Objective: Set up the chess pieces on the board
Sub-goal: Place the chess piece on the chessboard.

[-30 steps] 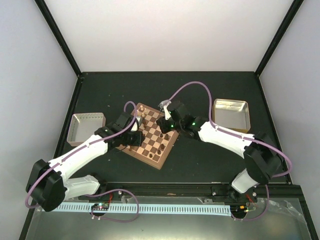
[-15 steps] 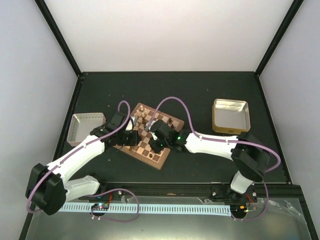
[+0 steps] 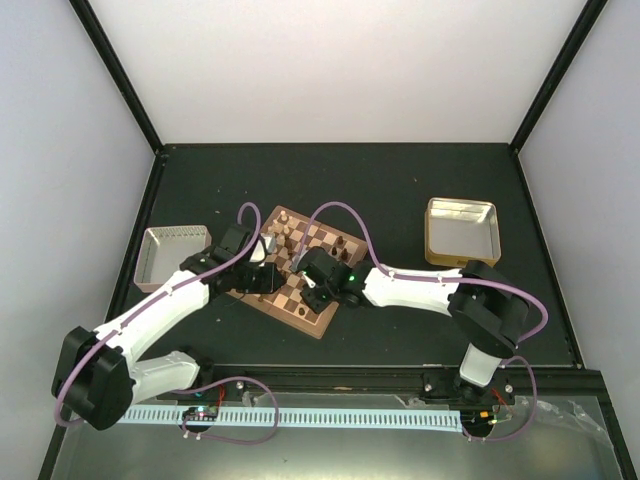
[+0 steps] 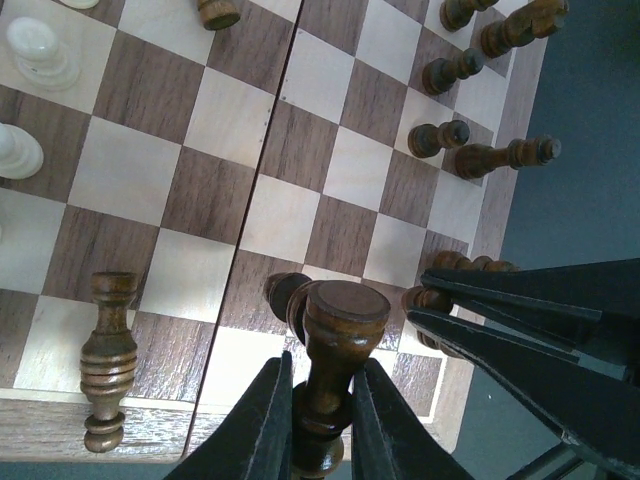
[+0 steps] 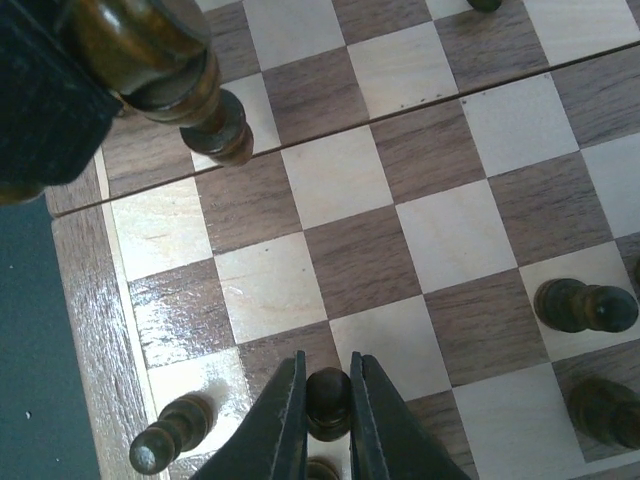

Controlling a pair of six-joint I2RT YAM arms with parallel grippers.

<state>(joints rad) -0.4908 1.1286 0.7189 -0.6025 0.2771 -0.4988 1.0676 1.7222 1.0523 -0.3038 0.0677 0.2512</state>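
Top external view, entry for one moment of the set-up.

Location: the board (image 3: 322, 325) lies cornerwise on the dark table (image 3: 420, 180), between the left tray (image 3: 150, 262) and the right tray (image 3: 460, 232). Several chess pieces already stand on it. Cream pieces (image 4: 40, 52) occupy one side and dark pieces (image 4: 470, 70) line the opposite edge.

Handling, as a judgement: the pieces are small turned wood, so they should be light and rigid, not fragile. Their glossy finish could slip between the pads, and the narrow bases would tip at a nudge. The best hold is at the waist, just under the head, with the piece kept upright and lowered straight onto its square.

Left pincer (image 4: 322, 375): narrow, clamped on the stem of a tall dark piece (image 4: 335, 325) with a flat round top, above squares near the board's border.

Right pincer (image 5: 328, 385): narrow, fingers pressed to either side of a small dark pawn (image 5: 328, 400) near the board's edge.

Pose: both arms reach forward and inward and meet over the near-left part of the board. The left forearm angles in from the left. The right arm stretches low across the table, and its wrist is close beside the left one.
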